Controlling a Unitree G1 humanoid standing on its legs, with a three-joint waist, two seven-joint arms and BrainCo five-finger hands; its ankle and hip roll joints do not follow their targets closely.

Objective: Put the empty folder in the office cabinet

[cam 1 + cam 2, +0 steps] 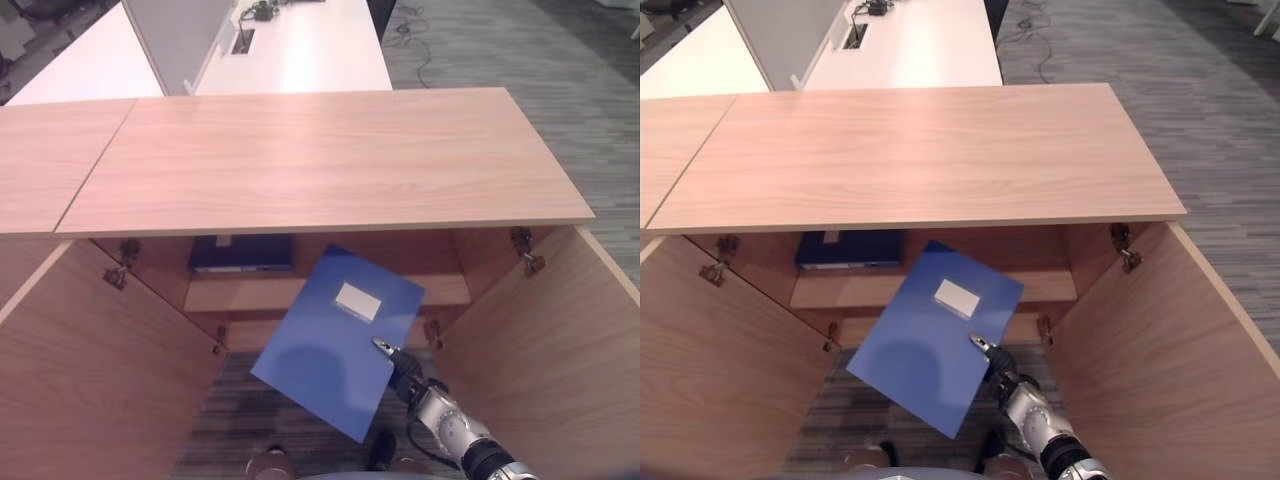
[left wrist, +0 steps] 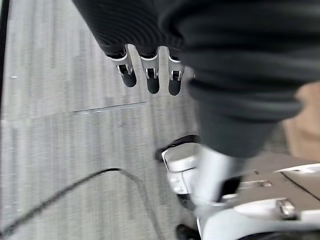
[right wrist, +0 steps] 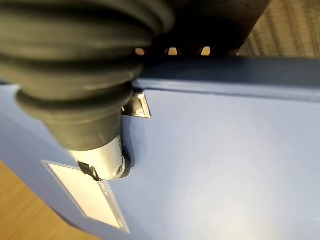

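At the left of the left eye view, the cabinet's left door (image 1: 90,370) is standing swung open toward the camera. In its own wrist view the left hand (image 2: 150,75) is hanging idle over grey carpet (image 2: 65,150), fingers relaxed and straight, holding nothing. Moving toward the centre, a dark blue binder (image 1: 242,252) is lying flat on the upper shelf (image 1: 250,292) under the cabinet's top (image 1: 320,160), in the upper left of the opening. Just right of centre, the blue folder (image 1: 335,335) with its white label is hovering tilted in front of the shelves, one corner pointing down toward the floor. At the lower right, the right hand (image 1: 400,362) is gripping the folder's right edge; its wrist view shows the thumb pressing on the cover with the fingers curled under the edge. Far right, the right door (image 1: 560,370) is also standing open.

The step in hand appears to be carrying the folder toward the opening. The next move probably calls for levelling the folder and sliding it forward onto a shelf, keeping clear of the shelf edge and the binder.
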